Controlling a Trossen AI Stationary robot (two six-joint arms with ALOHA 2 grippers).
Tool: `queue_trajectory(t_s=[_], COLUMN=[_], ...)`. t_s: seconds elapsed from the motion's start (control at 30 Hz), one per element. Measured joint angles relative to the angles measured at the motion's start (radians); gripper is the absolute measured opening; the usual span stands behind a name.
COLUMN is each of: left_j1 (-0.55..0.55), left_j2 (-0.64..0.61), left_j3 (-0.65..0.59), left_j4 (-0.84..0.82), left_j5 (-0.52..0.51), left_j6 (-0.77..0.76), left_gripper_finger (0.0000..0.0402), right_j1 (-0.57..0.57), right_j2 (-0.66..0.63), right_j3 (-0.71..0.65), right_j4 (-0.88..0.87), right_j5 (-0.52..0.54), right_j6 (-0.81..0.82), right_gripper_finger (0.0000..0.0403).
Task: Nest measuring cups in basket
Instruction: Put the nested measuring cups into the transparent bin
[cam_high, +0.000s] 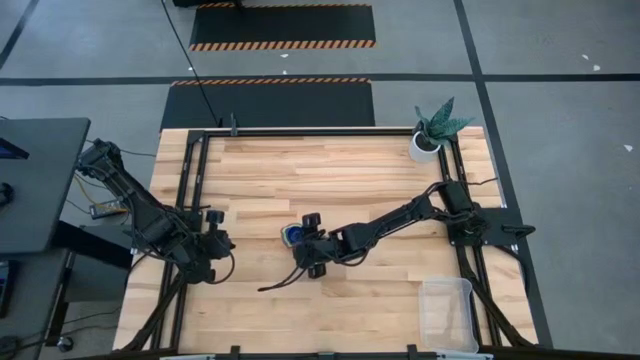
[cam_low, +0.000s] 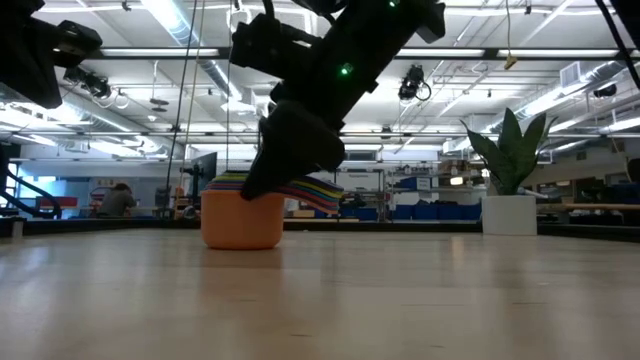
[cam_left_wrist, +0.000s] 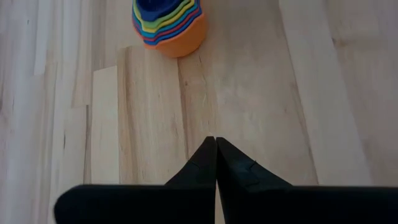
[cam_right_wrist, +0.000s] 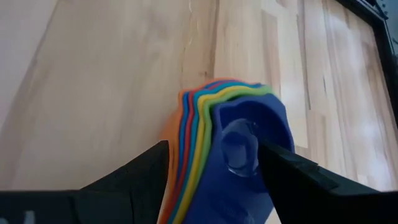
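The measuring cups (cam_high: 292, 235) stand nested as one stack on the table's middle, orange outermost and dark blue innermost, with the orange cup's base (cam_low: 243, 225) on the wood. They also show in the left wrist view (cam_left_wrist: 169, 25). Their flat handles (cam_low: 318, 190) fan out to one side. My right gripper (cam_right_wrist: 214, 155) is at the stack, part open around those handles. My left gripper (cam_left_wrist: 216, 142) is shut and empty, well above the table to the left of the stack (cam_high: 214, 236). The clear basket (cam_high: 447, 312) stands at the table's near right corner. My right gripper has the stacked handles between its two fingers: one finger (cam_right_wrist: 146, 171) by the orange edge (cam_right_wrist: 176, 180), the other (cam_right_wrist: 292, 168) by the dark blue handle (cam_right_wrist: 249, 124). The fingers slant down from the table's right and lie along the handles. The stack stands upright on the table.
A white pot with a green plant (cam_high: 428, 140) stands at the far right corner, also in the low view (cam_low: 510, 213). A black frame (cam_high: 190, 180) runs along the table's sides. Bare wood lies between the stack and the basket.
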Motion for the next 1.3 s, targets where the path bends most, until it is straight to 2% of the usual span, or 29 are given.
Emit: queue_trajectory(t_s=[0.1,0.27,0.57,0.77,0.9,1.13,1.3], left_j1=[0.000,0.000,0.000,0.000,0.000,0.000,0.000], left_j2=[0.000,0.000,0.000,0.000,0.000,0.000,0.000], left_j3=[0.000,0.000,0.000,0.000,0.000,0.000,0.000], left_j4=[0.001,0.002,0.002,0.002,0.002,0.002,0.002], left_j5=[0.000,0.000,0.000,0.000,0.000,0.000,0.000], left_j6=[0.000,0.000,0.000,0.000,0.000,0.000,0.000], left_gripper_finger=[0.0007,0.0007,0.0007,0.0007,0.0007,0.0007,0.0007], right_j1=[-0.004,-0.009,-0.004,0.013,0.027,0.027,0.044], right_j2=[0.000,0.000,0.000,0.000,0.001,0.000,0.000], right_j3=[0.000,-0.002,-0.012,-0.010,0.038,0.120,0.174], right_j4=[-0.018,-0.039,-0.029,-0.033,-0.058,-0.159,-0.283], right_j5=[-0.011,-0.088,-0.089,-0.065,-0.022,-0.006,0.121], right_j6=[-0.007,-0.017,-0.029,-0.025,-0.029,-0.026,0.123], right_gripper_finger=[0.0252,0.0252,0.0252,0.0252,0.0252,0.0252,0.0252])
